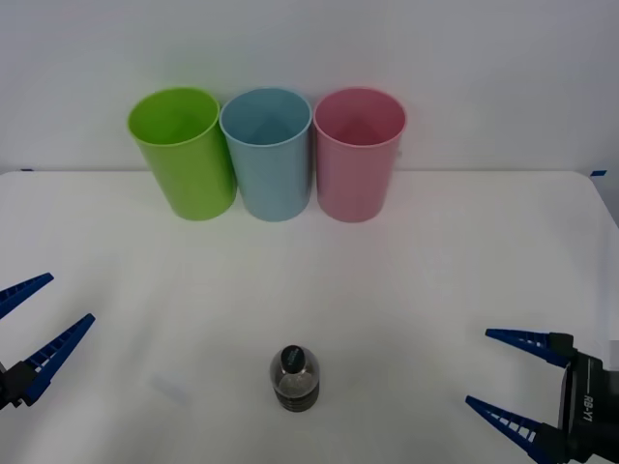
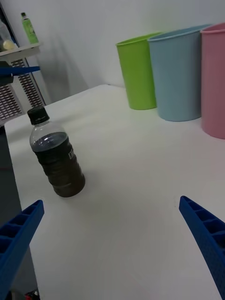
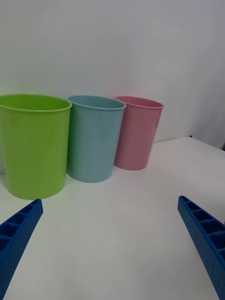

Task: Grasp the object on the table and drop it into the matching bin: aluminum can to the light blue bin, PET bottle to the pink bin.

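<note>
While both grippers are spread, PET bottle (image 1: 294,378) upright mid-table — green (image 1: 183,151), blue (image 1: 267,152), pink bins (image 1: 358,153) behind.

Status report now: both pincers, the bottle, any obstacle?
Left pincer open, right pincer open, both raised. PET bottle upright, untouched. Pink bin unobstructed.

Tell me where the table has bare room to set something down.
Bare table lies between the bins and the PET bottle, and on both sides of the bottle toward the open left gripper and right gripper. The far edge is crowded.
</note>
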You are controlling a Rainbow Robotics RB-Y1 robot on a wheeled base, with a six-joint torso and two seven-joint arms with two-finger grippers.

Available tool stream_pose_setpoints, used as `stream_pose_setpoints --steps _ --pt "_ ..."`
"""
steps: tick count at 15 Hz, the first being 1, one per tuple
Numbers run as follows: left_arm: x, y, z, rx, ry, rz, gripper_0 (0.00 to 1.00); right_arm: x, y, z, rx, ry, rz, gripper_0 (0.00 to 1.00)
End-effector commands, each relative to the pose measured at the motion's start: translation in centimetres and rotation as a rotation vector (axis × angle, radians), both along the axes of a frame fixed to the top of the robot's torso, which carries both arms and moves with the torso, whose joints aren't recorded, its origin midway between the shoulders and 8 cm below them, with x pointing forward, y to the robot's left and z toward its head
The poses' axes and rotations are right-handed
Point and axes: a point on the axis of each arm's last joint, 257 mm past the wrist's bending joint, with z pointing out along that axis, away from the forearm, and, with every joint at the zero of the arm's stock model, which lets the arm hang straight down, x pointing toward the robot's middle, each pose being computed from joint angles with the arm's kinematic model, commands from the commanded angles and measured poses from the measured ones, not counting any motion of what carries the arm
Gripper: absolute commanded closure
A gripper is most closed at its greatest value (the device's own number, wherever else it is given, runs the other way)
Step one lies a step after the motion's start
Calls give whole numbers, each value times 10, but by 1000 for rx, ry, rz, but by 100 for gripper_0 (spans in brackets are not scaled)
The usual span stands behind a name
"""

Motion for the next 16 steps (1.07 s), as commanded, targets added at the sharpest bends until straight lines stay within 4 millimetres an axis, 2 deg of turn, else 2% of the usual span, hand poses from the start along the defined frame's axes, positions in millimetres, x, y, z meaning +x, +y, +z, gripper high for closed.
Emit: stream_pose_setpoints --steps 1,7,12,16 --pt "0 0 0 0 0 0 0 -2 24 -7 -11 -2 63 0" --pt "0 0 0 0 0 0 0 -7 78 -16 -15 -6 196 0" --pt "0 0 0 0 0 0 0 2 104 -24 -33 -33 204 0" --pt "0 0 0 0 0 0 0 -1 124 -27 -33 -42 239 0"
